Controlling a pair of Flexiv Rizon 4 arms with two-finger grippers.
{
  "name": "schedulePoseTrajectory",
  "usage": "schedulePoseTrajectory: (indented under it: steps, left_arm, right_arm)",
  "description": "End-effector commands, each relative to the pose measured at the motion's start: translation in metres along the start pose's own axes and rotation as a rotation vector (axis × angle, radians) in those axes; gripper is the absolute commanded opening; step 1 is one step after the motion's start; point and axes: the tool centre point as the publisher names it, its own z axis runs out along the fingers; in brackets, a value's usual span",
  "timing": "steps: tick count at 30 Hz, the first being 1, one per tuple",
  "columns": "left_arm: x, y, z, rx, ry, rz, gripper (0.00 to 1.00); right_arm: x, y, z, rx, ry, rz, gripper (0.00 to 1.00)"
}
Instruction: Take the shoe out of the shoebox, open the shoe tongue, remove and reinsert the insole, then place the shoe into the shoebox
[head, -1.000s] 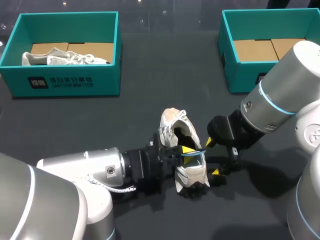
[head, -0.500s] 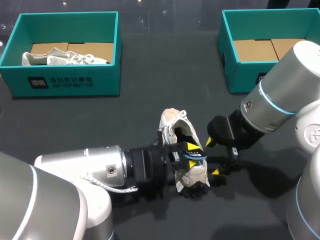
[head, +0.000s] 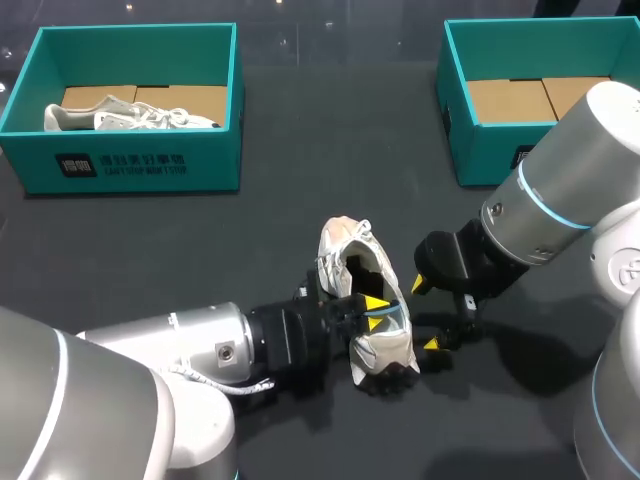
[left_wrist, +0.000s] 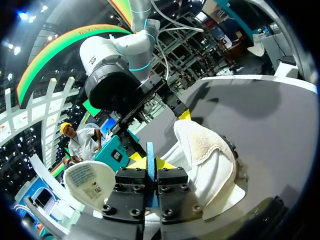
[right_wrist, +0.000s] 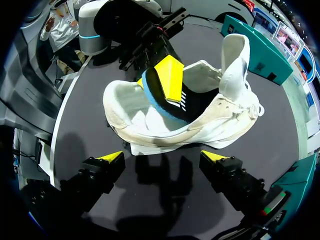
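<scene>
Near the table's (head: 300, 150) middle the scuffed white shoe (head: 381, 346) lies with its tongue (right_wrist: 234, 60) raised, its blue-edged insole (right_wrist: 161, 104) pinched by the left end effector (head: 375, 303), the right end effector (head: 424, 314) spread wide just beside it.

head cam: fixed, high behind robot, looks down over whole table (head: 300, 220); farthest off.
L wrist cam: on left arm (head: 190, 355), v. close to shoe (left_wrist: 210, 155), faces twd right arm (left_wrist: 117, 70).
R wrist cam: on right arm, close beside shoe, faces twd left arm.
shared: shoe in all 3; each wrist cam sees other arm.
</scene>
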Motion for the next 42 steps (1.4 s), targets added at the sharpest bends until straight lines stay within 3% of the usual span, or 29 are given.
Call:
schedulePoseTrajectory:
  steps: [1, 6, 7, 9, 16, 19, 22, 34, 41, 42]
  left_arm:
    - [-0.004, 0.008, 0.003, -0.008, 0.007, -0.017, 0.0]
    - [-0.007, -0.003, -0.003, 0.004, 0.008, -0.025, 0.0]
    - [-0.007, -0.007, -0.005, 0.008, 0.009, -0.026, 0.13]
    - [-0.008, -0.014, -0.007, 0.012, 0.014, -0.028, 0.23]
    - [-0.007, -0.041, -0.016, 0.021, 0.07, -0.035, 0.34]
    - [-0.006, -0.046, -0.016, 0.023, 0.086, -0.026, 0.29]
    - [-0.004, -0.042, -0.011, 0.007, 0.098, -0.021, 0.0]
    - [0.005, -0.002, 0.006, -0.086, 0.144, -0.025, 0.0]
    - [0.001, -0.007, 0.0, -0.061, 0.169, -0.06, 0.0]
    - [-0.001, -0.01, -0.002, -0.044, 0.179, -0.076, 0.05]
  right_arm:
    - [0.001, 0.0, 0.001, 0.002, -0.004, 0.0, 1.0]
    - [0.001, 0.0, 0.001, 0.002, -0.004, 0.0, 1.0]
    - [0.001, 0.0, 0.001, 0.002, -0.004, 0.0, 1.0]
    - [0.001, 0.0, 0.001, 0.002, -0.004, 0.0, 1.0]
    - [0.001, 0.0, 0.001, 0.002, -0.004, 0.0, 1.0]
    - [0.001, 0.0, 0.001, 0.002, -0.004, 0.0, 1.0]
    - [0.001, 0.0, 0.001, 0.002, -0.004, 0.0, 1.0]
    - [0.001, 0.0, 0.001, 0.002, -0.004, 0.0, 1.0]
    - [0.001, 0.0, 0.001, 0.002, -0.004, 0.0, 1.0]
    - [0.001, 0.0, 0.001, 0.002, -0.004, 0.0, 1.0]
